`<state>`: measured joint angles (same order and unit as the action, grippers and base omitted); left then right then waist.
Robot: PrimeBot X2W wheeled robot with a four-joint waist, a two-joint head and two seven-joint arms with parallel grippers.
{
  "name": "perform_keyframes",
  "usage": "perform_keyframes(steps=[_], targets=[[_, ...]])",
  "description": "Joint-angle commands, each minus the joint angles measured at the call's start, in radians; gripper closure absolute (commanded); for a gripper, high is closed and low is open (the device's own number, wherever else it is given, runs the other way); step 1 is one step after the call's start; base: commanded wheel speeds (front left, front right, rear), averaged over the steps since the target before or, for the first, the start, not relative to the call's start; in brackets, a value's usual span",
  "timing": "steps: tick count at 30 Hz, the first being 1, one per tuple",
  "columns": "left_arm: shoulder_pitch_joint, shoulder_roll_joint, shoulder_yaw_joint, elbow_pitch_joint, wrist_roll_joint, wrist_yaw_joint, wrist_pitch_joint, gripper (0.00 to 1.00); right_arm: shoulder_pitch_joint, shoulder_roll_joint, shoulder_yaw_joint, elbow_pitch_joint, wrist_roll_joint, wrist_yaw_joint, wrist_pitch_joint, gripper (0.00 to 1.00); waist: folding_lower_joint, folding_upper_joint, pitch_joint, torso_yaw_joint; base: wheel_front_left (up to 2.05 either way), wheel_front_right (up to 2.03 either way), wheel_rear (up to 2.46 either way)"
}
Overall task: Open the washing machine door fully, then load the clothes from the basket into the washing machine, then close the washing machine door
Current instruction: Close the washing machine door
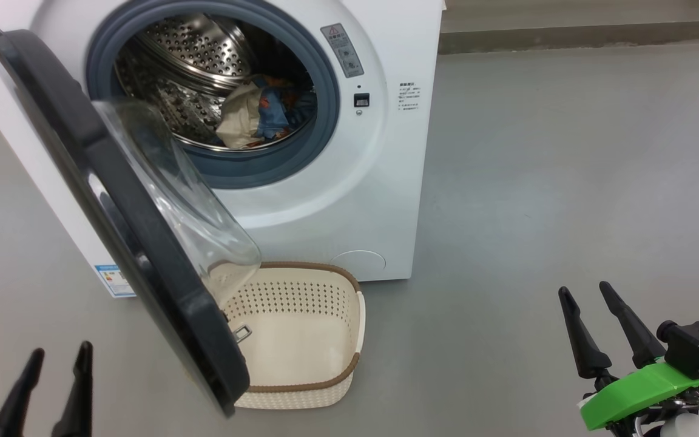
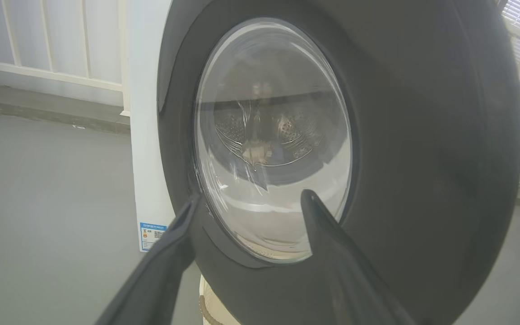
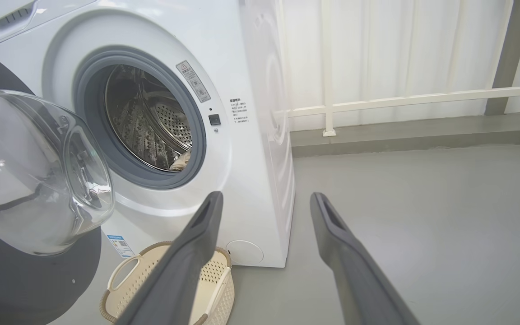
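- We judge the loading done: the clothes (image 1: 264,112) lie as a cream and blue heap in the drum (image 1: 192,48) of the washing machine (image 1: 349,200), and the basket (image 1: 301,397), on the floor (image 1: 537,182) at 6 o'clock from the drum mouth, looks bare
- So the step in hand is shutting the washing machine door (image 1: 198,340), which stands swung out from its hinge at 9 o'clock of the opening; in the head view its lower edge covers the basket's 9 o'clock side
- The left end effector (image 1: 62,348), at 7 o'clock in the head view, has its fingers spread wide and carries nothing; its wrist view faces the door's black outer side from close by, though we cannot tell whether a finger touches it
- The right end effector (image 1: 584,287), at 4 o'clock, is equally spread and empty, well apart from machine and door
- We would push with the left on the black rim, not the glass bowl (image 1: 192,212), and out toward the free edge, where least force is needed
- We would follow the door's arc and finish with a firm press, so the catch (image 1: 361,100) at 3 o'clock of the opening engages
- First check that no cloth trails over the gasket (image 1: 327,103); the heap seems clear of it, but the bowl hides part of its lower lip
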<state>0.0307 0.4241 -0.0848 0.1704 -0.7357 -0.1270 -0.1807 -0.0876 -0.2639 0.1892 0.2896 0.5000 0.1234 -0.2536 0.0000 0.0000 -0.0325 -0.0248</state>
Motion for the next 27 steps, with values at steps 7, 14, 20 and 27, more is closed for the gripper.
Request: perform_keyframes(steps=[7,14,20,27], targets=[[-0.051,-0.008,0.009,0.065,0.075,-0.004,-0.073,0.0,-0.002,-0.024,0.011,-0.025,-0.007,0.007,-0.008,0.0,0.0,0.0,0.001,-0.016,0.0,0.0,0.0],[-0.056,-0.047,0.064,0.068,0.133,-0.004,-0.081,0.0,-0.007,-0.028,0.02,-0.023,-0.009,0.007,-0.008,0.0,0.0,0.0,0.004,-0.036,0.0,0.0,0.0],[-0.037,-0.072,0.093,0.043,0.159,-0.004,-0.081,0.0,-0.008,-0.029,0.02,-0.019,-0.011,0.007,-0.008,0.0,0.0,0.0,0.002,-0.042,0.0,0.0,0.0],[-0.036,-0.08,0.094,0.036,0.172,-0.004,-0.081,0.0,-0.009,-0.031,0.017,-0.018,-0.015,0.007,-0.008,0.0,0.0,0.0,-0.001,-0.039,0.0,0.0,0.0]])
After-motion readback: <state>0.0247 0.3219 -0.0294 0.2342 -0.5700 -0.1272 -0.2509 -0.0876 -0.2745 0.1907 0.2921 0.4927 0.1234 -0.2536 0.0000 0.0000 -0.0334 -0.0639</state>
